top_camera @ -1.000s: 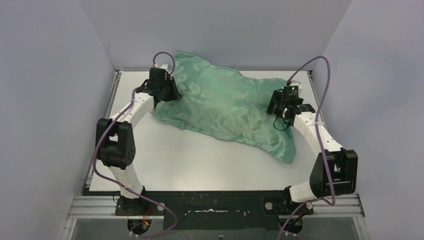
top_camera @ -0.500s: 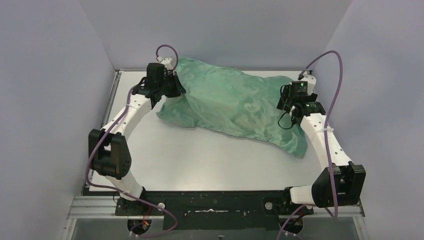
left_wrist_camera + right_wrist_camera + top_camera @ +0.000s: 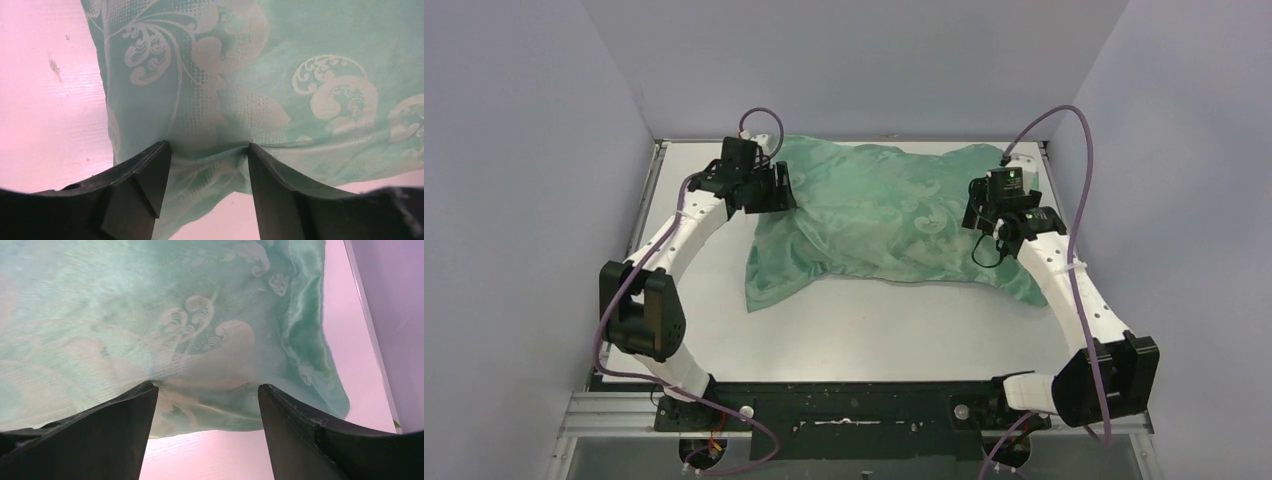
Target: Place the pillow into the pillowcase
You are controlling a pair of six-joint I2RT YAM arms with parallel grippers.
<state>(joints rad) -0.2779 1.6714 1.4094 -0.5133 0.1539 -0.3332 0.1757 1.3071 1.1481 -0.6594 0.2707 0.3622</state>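
We see the plump, shiny teal damask pillowcase point(image 3: 884, 215) lying left-to-right; left gripper point(image 3: 207, 150) half-spread, touching it; right gripper point(image 3: 205, 387) wide, near it.

White worktop point(image 3: 874, 330) with one teal pillowcase point(image 3: 884, 215) lying on it.
The pillowcase spreads across the upper half of the frame, from upper left to the right side. Its swirl-patterned face is up and its middle is plumped out. Its lower-left corner lies flat and limp toward the centre, and its right end tails down toward the worktop's right edge. The left wrist view shows a small dark smudge point(image 3: 54, 69) on the worktop beside the cloth.
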